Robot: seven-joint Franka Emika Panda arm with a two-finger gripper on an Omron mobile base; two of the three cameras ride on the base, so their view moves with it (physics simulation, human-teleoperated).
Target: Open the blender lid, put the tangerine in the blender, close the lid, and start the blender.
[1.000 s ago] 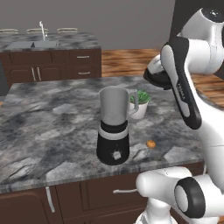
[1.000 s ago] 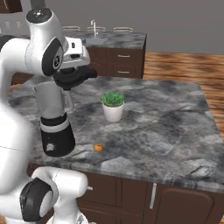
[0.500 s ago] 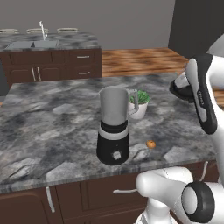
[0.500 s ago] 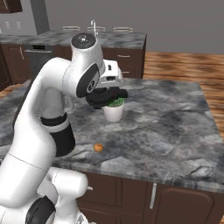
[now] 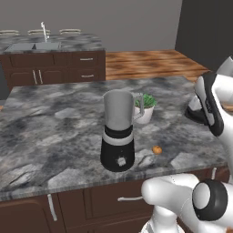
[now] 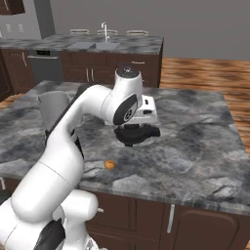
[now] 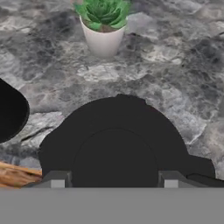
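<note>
Your hand [image 6: 137, 133] hangs low over the grey stone surface [image 6: 195, 141], closed around the blender lid [image 7: 116, 146], the black round cap that spreads wide between the two fingertips [image 7: 57, 180] in the hand view. In the right base view the lid [image 6: 136, 134] sits as a dark disc under the wrist. The blender [image 5: 119, 131] stands open-topped near the front edge of the surface, its grey jar upright on the black base, with the white pot with green plant [image 5: 144, 108] just behind it. The tangerine [image 5: 157, 149] lies on the surface just beside the blender base, on the side toward the hand. In the right base view the tangerine [image 6: 110, 165] lies nearer the front edge than the hand and toward the blender, apart from both. Judged from this, you must set the lid down, then reach forward and toward the blender for the fruit.
</note>
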